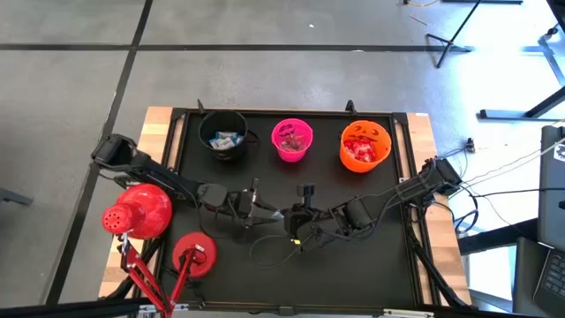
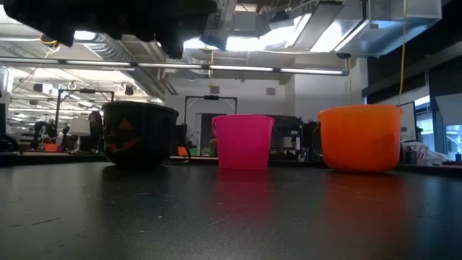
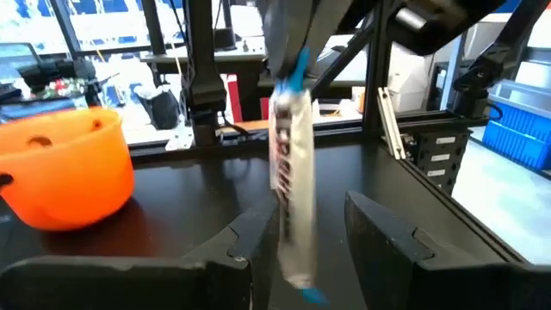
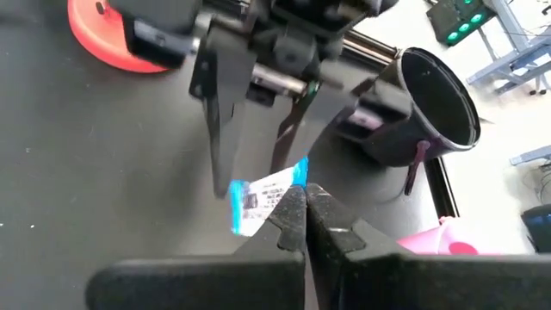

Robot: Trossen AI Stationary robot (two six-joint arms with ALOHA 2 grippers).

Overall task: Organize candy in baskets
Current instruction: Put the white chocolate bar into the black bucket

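A blue-and-white wrapped candy [image 3: 291, 181] hangs above the middle of the black table, clear of it. My right gripper [image 4: 303, 205], reaching in from the table's right side, is shut on it. My left gripper [image 3: 301, 232] comes level from the left and is open, one finger on each side of the hanging candy. At the far side stand three baskets: a black one [image 1: 222, 134] with blue-and-white candy inside, a pink one [image 1: 292, 140] holding greyish candy and an orange one [image 1: 365, 146] holding red candy. My right gripper pinches the candy by its upper blue end [image 4: 291, 179] between its two fingertips, slanting down from the table's right. The candy hangs below the fingers, upright and clear of the table. Whether my left gripper's fingers [image 3: 250, 245] touch the wrapper, I cannot tell.
One red lamp with a dome-shaped head and a flat round base stands at the near left corner. Loose cables [image 1: 265, 252] trail under the arms at the table's middle. The baskets line the far edge.
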